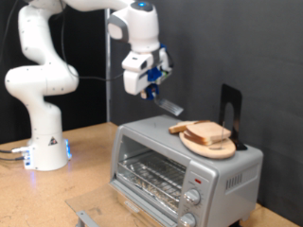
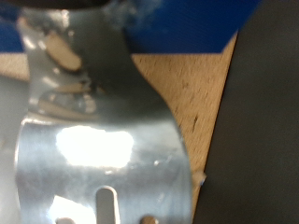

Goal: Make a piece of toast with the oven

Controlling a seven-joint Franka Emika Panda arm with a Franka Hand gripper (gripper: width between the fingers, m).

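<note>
The silver oven [image 1: 180, 163] stands on the wooden table at the exterior view's lower right. Its glass door [image 1: 93, 210] hangs open and the wire rack [image 1: 151, 175] shows with nothing on it. A round wooden plate [image 1: 210, 149] on the oven's roof carries bread slices [image 1: 210, 133]. One brown-edged piece of toast [image 1: 179, 128] lies at the plate's left rim. My gripper [image 1: 149, 91] hangs above the oven's left end, shut on a metal spatula [image 1: 169, 105] [image 2: 98, 149]. The blade slants down towards the plate and stops short of the bread. In the wrist view the blade hides the fingers.
The white arm base [image 1: 45, 142] stands on the table at the exterior view's left. A black upright stand [image 1: 230, 112] rises behind the plate. Two knobs [image 1: 192, 197] sit on the oven's front right. A black curtain backs the scene.
</note>
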